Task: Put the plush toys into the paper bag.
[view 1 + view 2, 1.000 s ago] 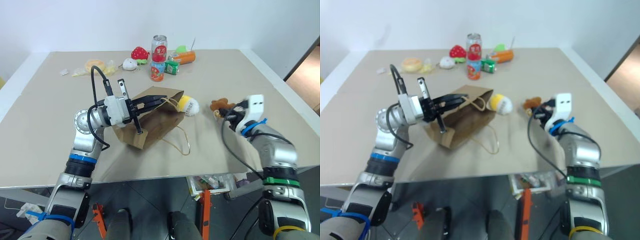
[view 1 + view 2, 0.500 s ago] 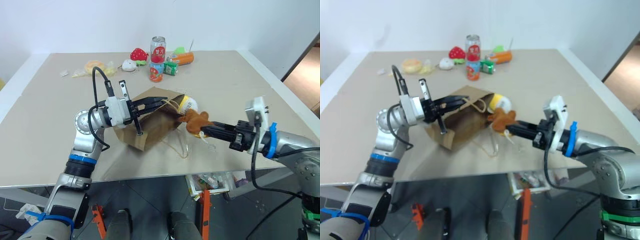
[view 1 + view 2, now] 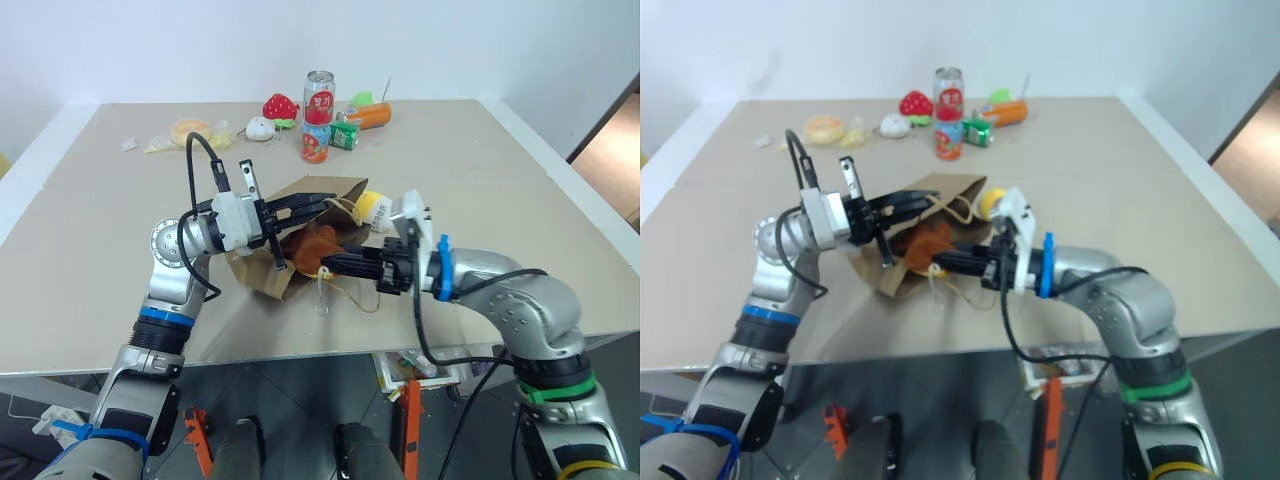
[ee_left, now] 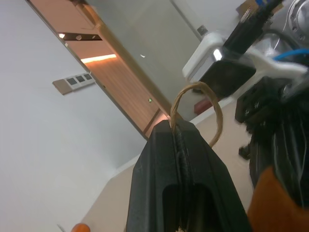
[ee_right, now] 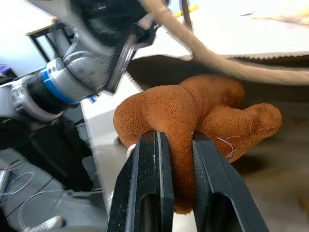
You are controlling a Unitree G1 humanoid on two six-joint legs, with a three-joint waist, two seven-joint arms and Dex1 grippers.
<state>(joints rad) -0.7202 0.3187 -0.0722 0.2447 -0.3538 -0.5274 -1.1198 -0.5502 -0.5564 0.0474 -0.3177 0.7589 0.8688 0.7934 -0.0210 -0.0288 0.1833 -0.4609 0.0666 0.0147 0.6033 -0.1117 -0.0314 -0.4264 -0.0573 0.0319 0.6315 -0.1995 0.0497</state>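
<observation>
- I see the paper bag (image 3: pixel 300 235) lying on its side on the table (image 3: pixel 480 170), its mouth facing the right arm.
- My left gripper (image 3: pixel 322 203) is closed flat on one cord handle (image 4: pixel 195 113) at the bag's upper edge and holds that edge up off the table; in the left wrist view the looped cord comes out from between the pressed black fingers (image 4: pixel 183 169).
- My right gripper (image 3: pixel 330 266) points level toward the bag mouth, its jaws narrow and clamped on the brown plush toy (image 5: pixel 193 116).
- In the right wrist view the two fingers (image 5: pixel 149 188) squeeze the lower part of that toy, with fur bulging out on both sides.
- The brown toy sits right at the bag's opening, under the raised edge. From the head views I cannot tell for certain whether it is partly inside or just at the lip.
- The yellow-and-white egg toy (image 3: pixel 378 208) lies on the table just beside the bag's far corner, outside the bag, touched by neither gripper.
- The second cord handle (image 3: pixel 345 292) trails loose on the table in front of the bag mouth, below the right gripper.
- At the far edge of the table, well apart from the bag, I note a red strawberry toy (image 3: pixel 279 106), a small white round toy (image 3: pixel 260 128), a tall red can (image 3: pixel 318 97) standing upright, a shorter can (image 3: pixel 314 143), a green can (image 3: pixel 343 134) and an orange bottle (image 3: pixel 369 116) lying down.
</observation>
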